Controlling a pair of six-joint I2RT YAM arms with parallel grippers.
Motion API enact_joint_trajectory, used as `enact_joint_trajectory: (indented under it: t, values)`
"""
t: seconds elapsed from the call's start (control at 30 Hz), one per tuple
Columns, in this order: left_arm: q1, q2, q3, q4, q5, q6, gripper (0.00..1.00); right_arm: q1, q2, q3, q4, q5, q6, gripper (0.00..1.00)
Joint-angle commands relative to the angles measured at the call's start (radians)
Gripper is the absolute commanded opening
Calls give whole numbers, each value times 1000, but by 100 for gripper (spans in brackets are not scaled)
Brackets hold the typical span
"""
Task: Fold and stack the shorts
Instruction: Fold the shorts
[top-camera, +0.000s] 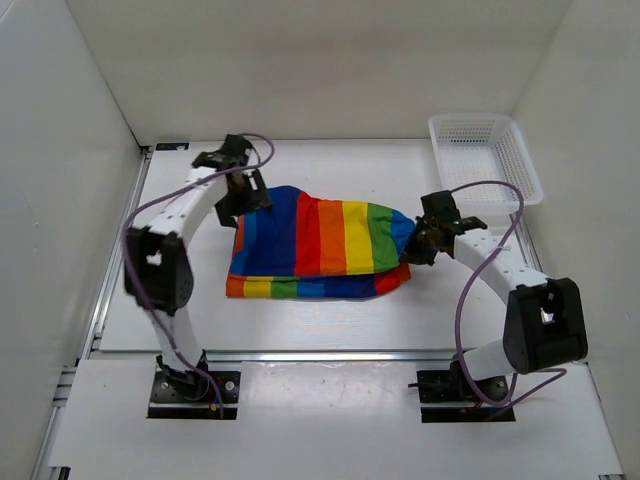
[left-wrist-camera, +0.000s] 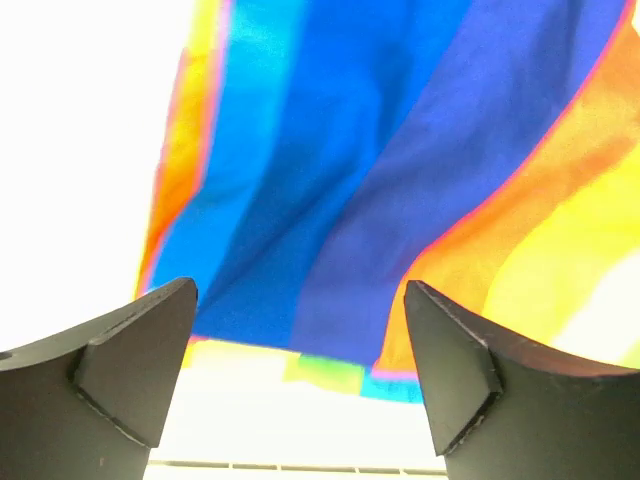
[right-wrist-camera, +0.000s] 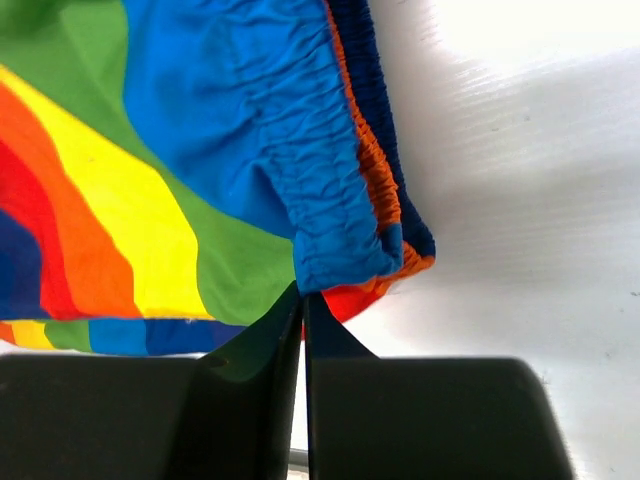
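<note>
Right wrist view: my right pincer (right-wrist-camera: 303, 298) is clamped on the shorts (right-wrist-camera: 200, 150) at the waistband; my left pincer (left-wrist-camera: 300, 292) is out of view.

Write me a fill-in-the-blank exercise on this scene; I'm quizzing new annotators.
The white plastic mesh basket sits at the table's far ____ corner.
The left gripper has its fingers ____ (open/shut) near the rainbow-striped cloth shorts.
The right gripper has its fingers ____ (open/shut) at the shorts' blue elastic waistband.
The shorts' stripe between red and yellow is ____.
Missing: right; open; shut; orange.
</note>
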Motion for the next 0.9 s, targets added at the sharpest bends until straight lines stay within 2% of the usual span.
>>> enact_joint_trajectory:
  t: [0.0,0.07,0.13,0.2,0.27,0.37,0.57,0.87]
  values:
    - [92,-239,-128,-41,11,-2,94,9,-54,22,-43,25,-24,7]
    - [158,-366,-298,-10,69,-13,90,20,-78,12,-53,25,-24,8]
    - [204,-469,-453,25,106,-37,79,20,-89,2,-53,25,-24,9]
    - [213,-518,-538,63,154,-46,68,30,-89,-7,-53,34,-24,9]
    - [226,-545,-628,94,192,-46,63,43,-79,-7,-53,34,-33,9]
    - [226,-516,-668,145,223,-46,65,52,-69,-7,-53,34,-33,9]
    - [207,-394,-643,183,223,-14,66,52,-59,-7,-53,34,-33,10]
    - [207,-276,-570,192,148,4,57,61,-59,2,-63,34,-24,10]
